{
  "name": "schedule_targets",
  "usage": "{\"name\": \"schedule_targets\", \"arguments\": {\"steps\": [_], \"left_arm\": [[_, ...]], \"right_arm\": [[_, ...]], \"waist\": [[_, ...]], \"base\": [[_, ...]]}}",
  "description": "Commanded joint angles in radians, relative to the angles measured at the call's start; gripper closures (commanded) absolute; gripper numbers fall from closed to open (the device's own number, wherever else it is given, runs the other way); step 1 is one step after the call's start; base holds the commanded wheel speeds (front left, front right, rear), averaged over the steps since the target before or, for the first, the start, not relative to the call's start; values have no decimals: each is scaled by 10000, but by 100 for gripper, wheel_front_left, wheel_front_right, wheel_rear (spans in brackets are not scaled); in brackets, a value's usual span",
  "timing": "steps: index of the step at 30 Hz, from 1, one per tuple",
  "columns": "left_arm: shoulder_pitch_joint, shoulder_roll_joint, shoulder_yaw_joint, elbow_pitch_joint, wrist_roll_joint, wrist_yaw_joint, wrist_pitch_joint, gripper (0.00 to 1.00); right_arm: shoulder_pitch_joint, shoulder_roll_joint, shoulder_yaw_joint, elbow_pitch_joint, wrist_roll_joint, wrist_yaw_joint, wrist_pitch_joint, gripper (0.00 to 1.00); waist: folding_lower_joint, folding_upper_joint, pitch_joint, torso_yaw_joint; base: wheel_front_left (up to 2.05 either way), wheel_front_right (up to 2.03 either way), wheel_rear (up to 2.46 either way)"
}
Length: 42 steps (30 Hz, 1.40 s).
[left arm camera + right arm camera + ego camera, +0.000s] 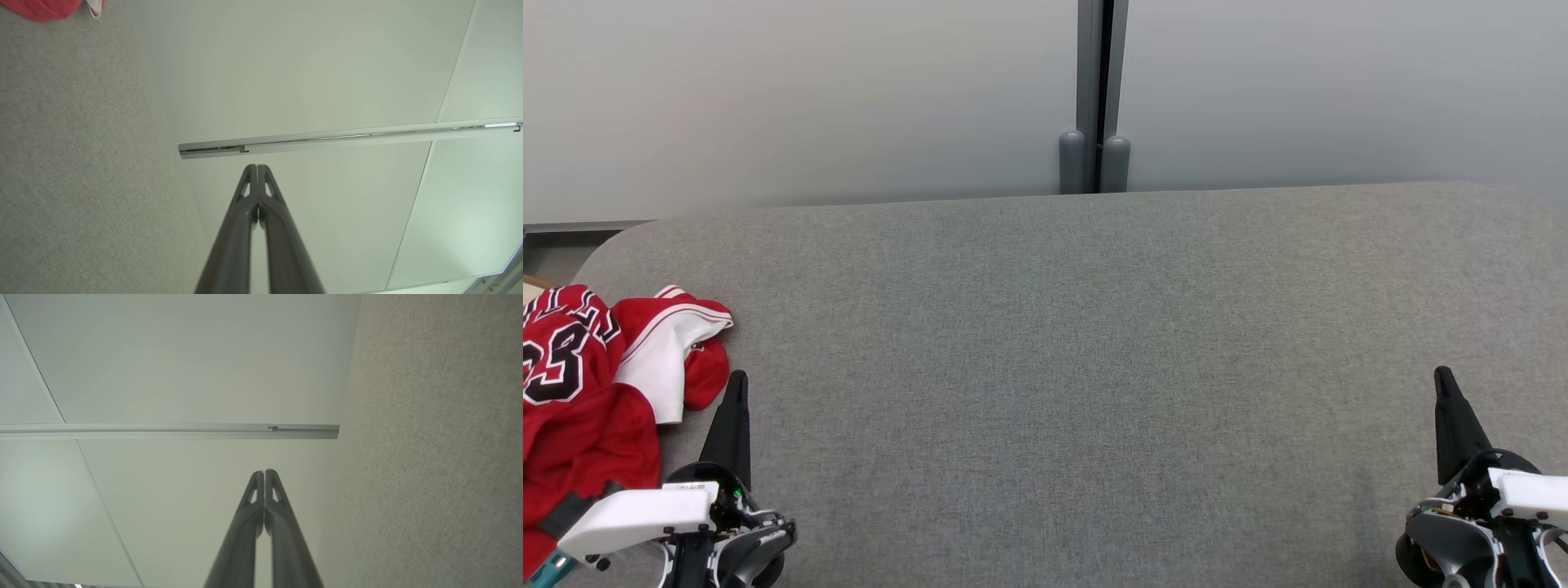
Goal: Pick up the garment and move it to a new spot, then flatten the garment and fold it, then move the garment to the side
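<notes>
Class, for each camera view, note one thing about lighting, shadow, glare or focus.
Head view: soft, even light; the red garment is sharp but cut by the frame edge, and the grey table carries hardly any shadow. Left wrist view: the left pincer blurs toward the bottom edge. Right wrist view: a pale glow sits on the wall panel at lower left.

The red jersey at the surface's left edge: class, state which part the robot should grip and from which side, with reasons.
Probably the bunched red-and-white fold of the jersey, its part nearest the left claw. Come from the right, across the grey surface: that fold stands raised and faces the claw, which is shut and must open first.
</notes>
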Motion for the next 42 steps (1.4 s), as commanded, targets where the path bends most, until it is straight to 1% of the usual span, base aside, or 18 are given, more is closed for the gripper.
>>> {"name": "schedule_targets", "arguments": {"steps": [1, 11, 12, 13, 14, 22, 26, 30, 37, 42], "left_arm": [[-165, 21, 21, 13, 10, -38, 8, 100], [-165, 21, 21, 13, 10, -38, 8, 100], [15, -2, -9, 24, 1, 2, -4, 0], [69, -25, -19, 85, 2, 6, -6, 100], [86, -32, -41, 92, 6, 6, -24, 0], [-51, -19, -361, -65, 111, 5, -334, 0], [-163, 84, -605, -176, 501, 4, -585, 0], [-294, 143, -688, -318, 1325, 4, -788, 0], [-386, 143, -701, -842, 3131, 3, -1092, 0], [-332, 271, -808, -1106, 4387, 2, -1295, 0]], "right_arm": [[-110, -15, 8, 12, 48, 0, 40, 100], [-110, -15, 8, 12, 48, 0, 40, 100], [21, 0, -3, 21, -5, 0, -3, 0], [59, 19, -3, 78, -7, 0, -5, 100], [82, 21, -2, 75, -25, 0, -24, 0], [121, -57, 55, -111, -273, 0, -321, 0], [140, -201, 173, -235, -642, 0, -563, 0], [154, -404, 261, -373, -1316, 0, -780, 0], [120, -599, 217, -799, -3093, 0, -1090, 0], [166, -800, 371, -1070, -4409, 0, -1199, 0]], "waist": [[-1, 0, 0, 0], [-1, 0, 0, 0], [0, 0, 0, 0], [-1, 0, 0, -1], [-1, 0, 1, -1], [-1, 0, -1, -7], [-1, 0, -8, -7], [-1, 0, -16, 1], [-1, 0, -19, -24], [-1, 0, -38, -61]], "base": [[0, 0, 0], [0, 0, 0], [0, 0, 0], [0, 0, 0], [0, 0, 0], [0, 0, 0], [0, 0, 0], [0, 0, 0], [0, 0, 0], [0, 0, 0]]}}
